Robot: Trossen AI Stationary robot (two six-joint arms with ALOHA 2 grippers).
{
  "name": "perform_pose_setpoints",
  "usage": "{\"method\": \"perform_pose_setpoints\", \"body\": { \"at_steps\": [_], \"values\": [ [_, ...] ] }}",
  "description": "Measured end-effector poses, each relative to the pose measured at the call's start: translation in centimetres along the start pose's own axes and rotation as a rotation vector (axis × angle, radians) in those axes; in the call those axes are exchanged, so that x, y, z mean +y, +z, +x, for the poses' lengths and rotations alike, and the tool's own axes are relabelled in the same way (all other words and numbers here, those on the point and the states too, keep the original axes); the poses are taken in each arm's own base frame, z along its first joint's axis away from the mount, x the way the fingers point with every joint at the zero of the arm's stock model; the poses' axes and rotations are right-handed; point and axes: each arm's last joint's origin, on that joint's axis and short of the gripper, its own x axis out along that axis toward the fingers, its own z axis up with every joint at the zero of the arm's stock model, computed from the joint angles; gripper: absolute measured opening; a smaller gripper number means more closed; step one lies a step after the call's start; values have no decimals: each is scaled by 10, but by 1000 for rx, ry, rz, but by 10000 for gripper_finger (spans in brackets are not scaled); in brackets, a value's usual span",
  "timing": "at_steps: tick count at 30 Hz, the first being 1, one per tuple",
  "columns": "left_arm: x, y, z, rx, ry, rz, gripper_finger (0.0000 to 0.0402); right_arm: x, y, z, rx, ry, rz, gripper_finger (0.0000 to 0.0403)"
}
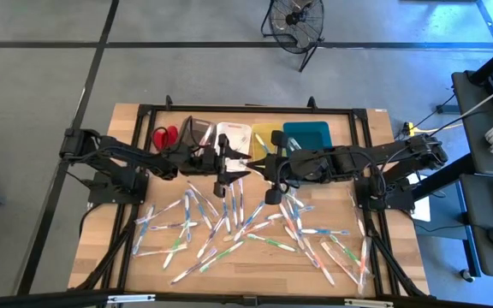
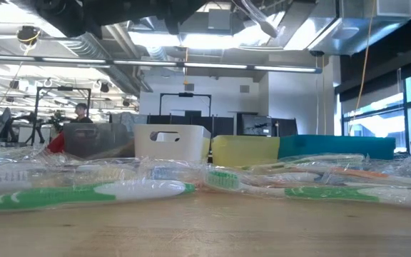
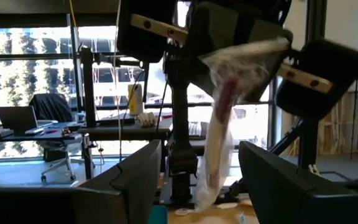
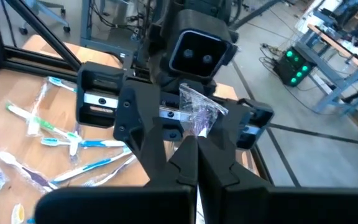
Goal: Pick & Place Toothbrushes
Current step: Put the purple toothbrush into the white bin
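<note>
Both grippers meet mid-air above the table's centre. The right gripper (image 4: 194, 146) is clenched on a wrapped toothbrush (image 3: 219, 134); the left gripper (image 3: 197, 180) stands released around it. Loose toothbrushes (image 1: 255, 231) scatter toward six o'clock; bins (image 1: 306, 134) line twelve o'clock.

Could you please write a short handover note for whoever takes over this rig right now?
Right gripper: shut on one wrapped toothbrush, held above the table's middle.
Left gripper: open, facing the right one, fingers either side of that toothbrush without gripping it.
Toothbrushes: dozens lie loose on the near half of the table.
Bins: in a row along the far edge; what they hold cannot be told.
Left to do: probably bin the held toothbrush, then clear the pile.
</note>
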Motion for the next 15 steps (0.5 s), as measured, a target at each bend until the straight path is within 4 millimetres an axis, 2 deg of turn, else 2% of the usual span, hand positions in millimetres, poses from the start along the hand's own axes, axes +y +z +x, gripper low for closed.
{"method": "perform_pose_setpoints", "body": {
  "at_steps": [8, 15],
  "values": [
    [0, -4, 14, 6, -6, -1, 212, -4, 1, 2, -23, 21, 2, 0],
    [0, -5, 16, 8, -7, 22, 212, -6, 0, 3, -16, 13, -4, 0]
  ]
}}
